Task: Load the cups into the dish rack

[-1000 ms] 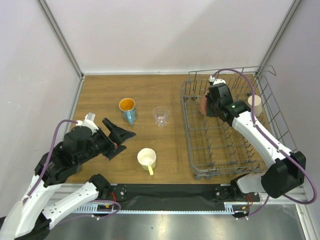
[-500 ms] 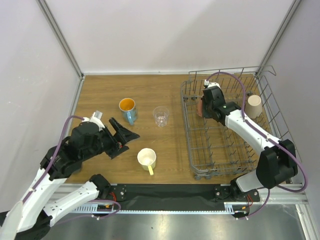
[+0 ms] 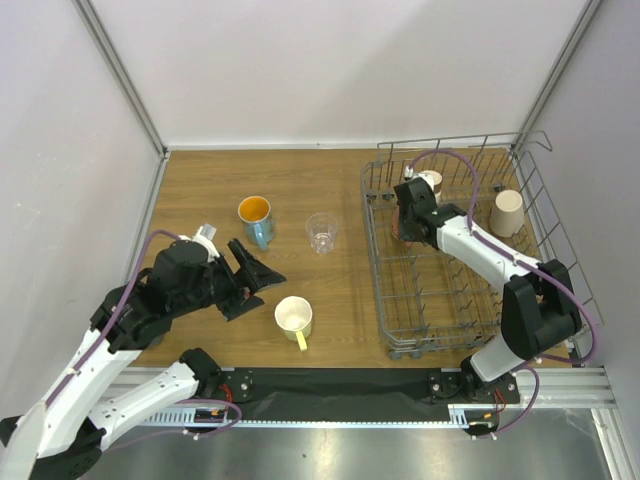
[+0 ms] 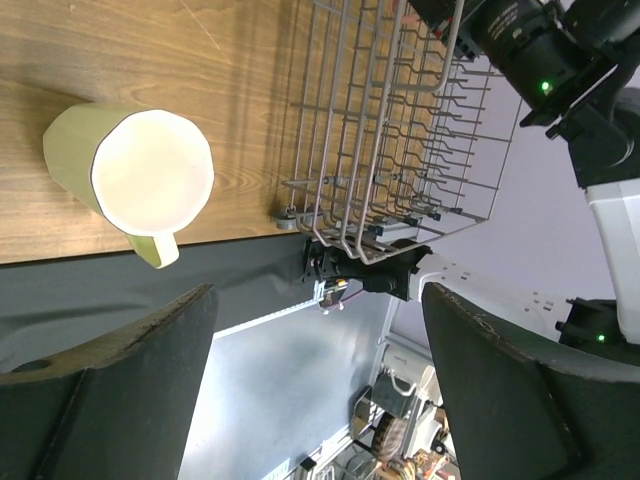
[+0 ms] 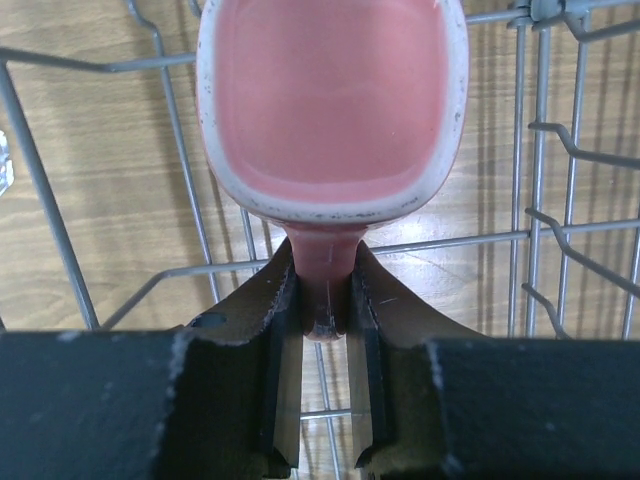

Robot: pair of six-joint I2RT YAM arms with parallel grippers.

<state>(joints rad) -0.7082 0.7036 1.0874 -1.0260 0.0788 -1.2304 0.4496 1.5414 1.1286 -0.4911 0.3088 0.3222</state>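
- The pink cup (image 5: pixel 333 100) fills the 12 o'clock half of the right wrist view. Its open mouth faces the camera, and it sits among the wires of the dish rack (image 5: pixel 50 205). The wooden table (image 5: pixel 110 150) shows through the wires.
- The right gripper (image 5: pixel 325 288) enters from 6 o'clock and is clamped on the pink cup's handle, with one finger pressed against each side.
- In the left wrist view, the left gripper (image 4: pixel 318 300) has its fingers spread wide at 7 and 5 o'clock and holds nothing.
- The yellow-cream mug (image 4: pixel 150 175) is at 10 o'clock on the table, near the table's edge. Its mouth is visible, its handle points to 6 o'clock, and it is clear of both fingers. A corner of the dish rack is at 1 o'clock.
- In the top view, the dish rack takes up the 3 o'clock side of the table. The right gripper and pink cup are at the rack's 11 o'clock end.
- The beige cup (image 3: pixel 506 212) is inside the rack at its 2 o'clock.
- Three cups stand outside the rack:
  - The blue mug (image 3: pixel 255 215), orange inside, is one of them.
  - The clear glass (image 3: pixel 321 232) is at the blue mug's 3 o'clock.
  - The yellow-cream mug is between 6 and 7 o'clock from the glass.
- The left gripper is near the yellow-cream mug's 10 o'clock and not touching it.
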